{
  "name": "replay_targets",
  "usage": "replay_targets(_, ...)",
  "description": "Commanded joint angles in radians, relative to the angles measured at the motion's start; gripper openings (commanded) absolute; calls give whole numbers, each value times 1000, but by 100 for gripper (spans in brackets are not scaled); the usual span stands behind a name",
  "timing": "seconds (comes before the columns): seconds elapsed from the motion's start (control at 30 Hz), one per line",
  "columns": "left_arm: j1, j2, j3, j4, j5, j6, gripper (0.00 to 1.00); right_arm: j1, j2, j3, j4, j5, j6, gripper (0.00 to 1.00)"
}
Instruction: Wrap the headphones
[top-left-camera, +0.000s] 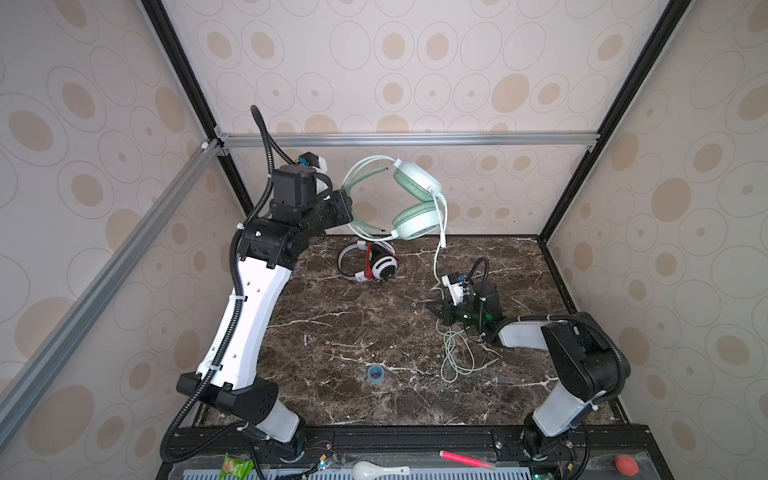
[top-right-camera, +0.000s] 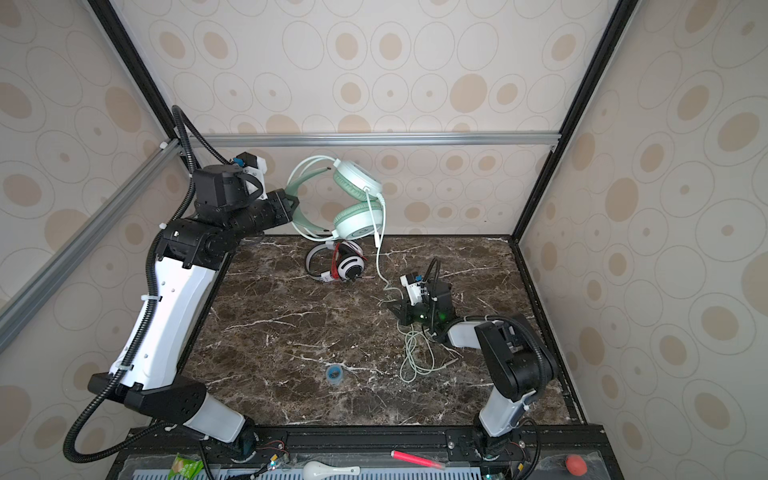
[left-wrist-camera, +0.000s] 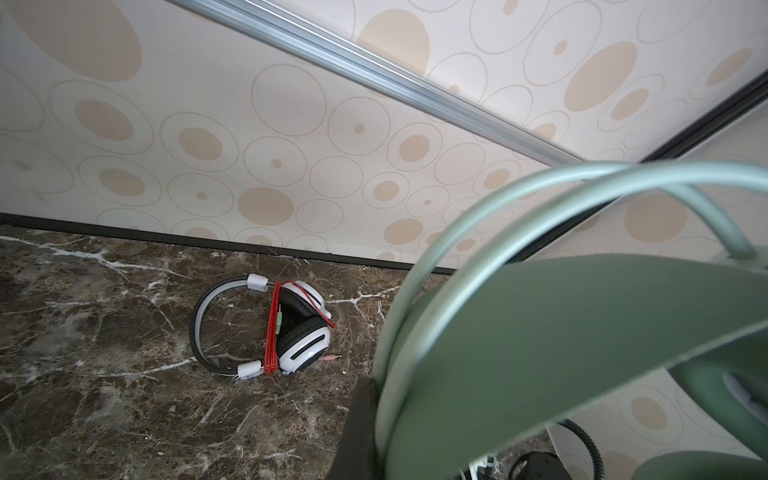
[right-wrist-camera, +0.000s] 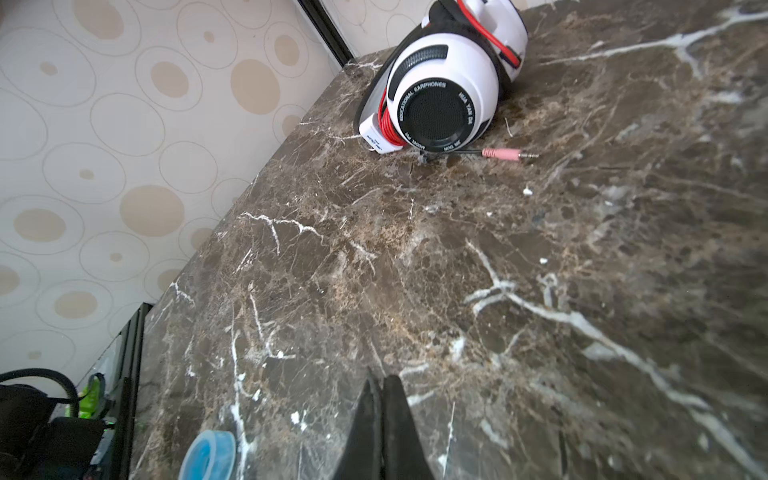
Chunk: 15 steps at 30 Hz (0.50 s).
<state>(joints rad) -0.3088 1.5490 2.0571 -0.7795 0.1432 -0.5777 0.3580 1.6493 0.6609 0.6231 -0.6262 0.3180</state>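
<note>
Closest to the lens, along the black front ledge, lie a crumpled green snack packet (top-left-camera: 235, 467), a white plastic spoon (top-left-camera: 378, 470), a red marker pen (top-left-camera: 465, 459) and a small red ball (top-left-camera: 626, 465). Beyond them stretches the dark brown marble-patterned tabletop (top-left-camera: 332, 324), with a small blue roll of tape (top-left-camera: 375, 373) near its front middle. The left gripper (top-left-camera: 348, 203) is raised well above the back of the table, its jaws clamped on the headband of the pale mint-green over-ear headphones (top-left-camera: 417, 224), which hang in the air in front of the back wall with both ear cups stacked to the right of the band. In the left wrist view the band fills the near corner beside one black finger (left-wrist-camera: 359, 424). From the cups a matching pale cord (top-left-camera: 436, 257) drops to the table, runs just beside the right gripper (top-left-camera: 432, 307) and ends in loose loops in front of it. That gripper sits low over the right half of the table with its jaws pressed together, as the right wrist view shows; whether the cord is pinched cannot be told. Below the hanging pair, near the back edge, the white-and-black over-ear headphones (top-left-camera: 374, 264) lie on the marble with a thin red cord (left-wrist-camera: 272, 328) wound across them and a pink audio plug (right-wrist-camera: 509, 154) on the surface just beside one cup.
</note>
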Motion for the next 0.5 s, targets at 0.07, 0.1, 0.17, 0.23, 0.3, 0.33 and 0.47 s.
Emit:
replay_targets(0.07, 19, -52, -46, 114, -59, -67, 0, 18, -236, -35, -308, 114, -134, 0)
replay_targets(0.1, 21, -54, -67, 126, -67, -65, 0, 33, -292, -35, -389, 148, -176, 0)
replay_targets(0.17, 20, -61, -110, 152, -89, -64, 0, 64, -395, -21, -547, 207, -252, 0)
replay_targets(0.23, 21, -68, -155, 184, -108, -57, 0, 90, -483, 0, -686, 250, -306, 0)
replay_targets(0.3, 21, -75, -198, 212, -129, -45, 0, 117, -568, 26, -809, 287, -345, 0)
replay_targets(0.33, 21, -78, -219, 227, -136, -37, 0, 134, -609, 42, -862, 299, -362, 0)
replay_targets(0.47, 21, -82, -285, 276, -151, -2, 0, 211, -703, 145, -1049, 377, -414, 0)
